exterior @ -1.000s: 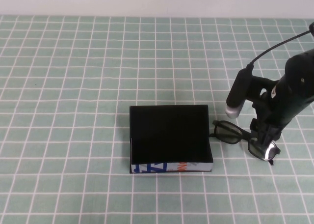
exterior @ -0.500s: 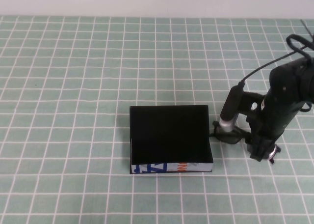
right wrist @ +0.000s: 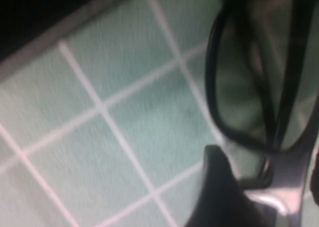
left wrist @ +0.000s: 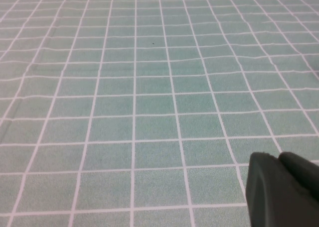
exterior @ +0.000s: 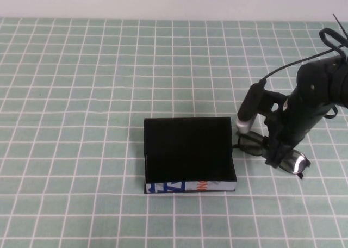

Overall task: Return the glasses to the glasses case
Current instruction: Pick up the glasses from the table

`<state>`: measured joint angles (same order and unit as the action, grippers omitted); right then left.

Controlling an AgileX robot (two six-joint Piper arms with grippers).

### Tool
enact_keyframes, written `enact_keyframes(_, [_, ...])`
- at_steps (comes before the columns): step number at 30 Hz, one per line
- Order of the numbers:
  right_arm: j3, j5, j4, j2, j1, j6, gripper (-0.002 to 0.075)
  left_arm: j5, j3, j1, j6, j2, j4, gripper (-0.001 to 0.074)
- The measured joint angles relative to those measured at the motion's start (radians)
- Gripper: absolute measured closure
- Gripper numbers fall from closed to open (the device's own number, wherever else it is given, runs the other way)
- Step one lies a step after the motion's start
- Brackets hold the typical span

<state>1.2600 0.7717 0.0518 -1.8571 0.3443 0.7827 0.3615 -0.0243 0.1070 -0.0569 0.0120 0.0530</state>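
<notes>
— Covering the scene: green checked cloth worktop (exterior: 81,95), black rectangular hinged glasses case (exterior: 187,150) lying open at centre.

— Arms?

— Right end effector (exterior: 276,153) down over the thin dark-framed tinted glasses (exterior: 253,144), which lie on the cloth just beside the case; grip state cannot be told. Left end effector (left wrist: 281,189) over bare cloth, fingers together.

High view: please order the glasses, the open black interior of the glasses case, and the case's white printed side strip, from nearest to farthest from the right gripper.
From the right gripper:
1. Glasses, directly at the gripper, right of the case.
2. Black interior of the glasses case, to the gripper's left.
3. White printed side strip, along the case's near edge.
The left gripper shows only in its wrist view.
</notes>
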Motion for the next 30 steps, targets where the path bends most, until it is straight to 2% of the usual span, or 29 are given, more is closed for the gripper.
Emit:
enact_keyframes(11, [0.017,0.008,-0.019,-0.049,0.0,0.018,0.0392,0.0,0.0,0.0,0.0,0.0,0.0,0.0737])
enact_keyframes(14, [0.017,0.008,-0.019,-0.053,0.0,0.019,0.0454,0.0,0.0,0.0,0.0,0.0,0.0,0.0737])
enact_keyframes(18, [0.019,0.012,-0.019,-0.053,0.0,0.019,0.063,0.0,0.0,0.0,0.0,0.0,0.0,0.0737])
enact_keyframes(19, [0.019,0.014,-0.019,-0.053,0.0,0.019,0.065,0.0,0.0,0.0,0.0,0.0,0.0,0.0737])
enact_keyframes(30, [0.02,0.051,-0.015,-0.038,0.0,0.019,0.065,0.0,0.0,0.0,0.0,0.0,0.0,0.0737])
